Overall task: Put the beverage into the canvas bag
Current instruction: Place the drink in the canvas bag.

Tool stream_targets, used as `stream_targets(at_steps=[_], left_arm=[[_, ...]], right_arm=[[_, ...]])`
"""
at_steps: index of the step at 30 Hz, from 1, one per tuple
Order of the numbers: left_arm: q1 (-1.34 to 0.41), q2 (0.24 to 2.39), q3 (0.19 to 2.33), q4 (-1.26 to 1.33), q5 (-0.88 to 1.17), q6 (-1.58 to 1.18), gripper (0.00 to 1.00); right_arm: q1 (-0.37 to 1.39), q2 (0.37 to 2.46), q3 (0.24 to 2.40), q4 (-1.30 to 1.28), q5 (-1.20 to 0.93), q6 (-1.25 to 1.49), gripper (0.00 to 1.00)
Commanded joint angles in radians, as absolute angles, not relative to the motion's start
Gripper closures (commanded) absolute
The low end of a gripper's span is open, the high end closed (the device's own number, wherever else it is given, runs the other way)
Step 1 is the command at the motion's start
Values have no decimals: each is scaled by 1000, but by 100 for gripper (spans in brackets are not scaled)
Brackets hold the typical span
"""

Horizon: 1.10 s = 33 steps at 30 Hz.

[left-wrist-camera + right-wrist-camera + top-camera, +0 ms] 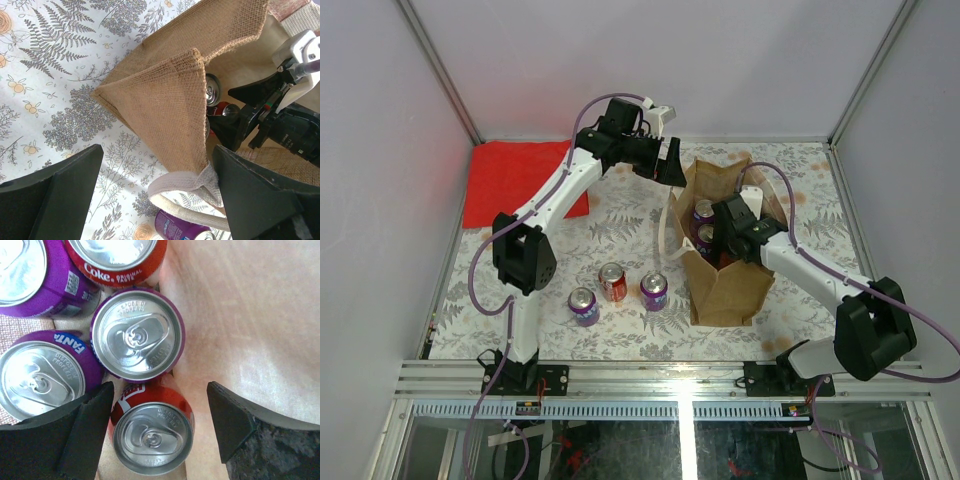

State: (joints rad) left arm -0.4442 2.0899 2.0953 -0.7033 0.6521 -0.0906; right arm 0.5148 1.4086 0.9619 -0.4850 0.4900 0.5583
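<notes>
The tan canvas bag [728, 285] stands open at the table's right middle. My right gripper [716, 240] reaches down into it, open. In the right wrist view the gripper [159, 390] has its jaws astride a red can [152, 432] on the bag floor, with a small gap on the right side. Beside it stand purple cans [137, 340] and another Coke can [117, 260]. My left gripper [672, 170] is open at the bag's back-left rim. In the left wrist view the gripper [157, 165] straddles the bag wall [165, 100] and the cream strap [185, 177].
On the patterned table [610, 215], left of the bag, stand a purple can [584, 305], a red can [612, 282] and another purple can [654, 291]. A flat red cloth [510, 180] lies at the back left. White walls enclose the table.
</notes>
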Motion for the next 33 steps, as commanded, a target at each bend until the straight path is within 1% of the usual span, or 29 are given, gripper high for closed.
stream_targets(at_steps=[1, 4, 5, 6, 7, 13, 21, 27, 33], left_arm=[[-433, 2101, 2089, -670, 685, -95, 10], [-433, 2103, 2088, -670, 688, -95, 10], [-433, 2103, 2087, -670, 689, -94, 10], [-433, 2102, 2086, -670, 691, -94, 10], [-434, 2103, 2086, -670, 692, -94, 10], [-433, 2103, 2085, -670, 694, -88, 10], [-427, 2091, 2112, -674, 695, -57, 10], [-423, 1985, 2065, -573, 695, -9, 9], [-418, 1877, 2005, -517, 672, 12, 8]], right_arm=[[511, 1374, 985, -421, 561, 536, 17], [511, 1373, 987, -423, 562, 538, 15], [512, 1372, 987, -425, 564, 540, 12], [511, 1371, 987, -426, 567, 539, 3], [511, 1369, 988, -427, 570, 539, 0], [511, 1330, 979, -406, 559, 533, 1], [512, 1221, 978, -364, 480, 501, 1], [511, 1177, 1022, -382, 435, 482, 1], [511, 1200, 1113, -391, 446, 445, 1]])
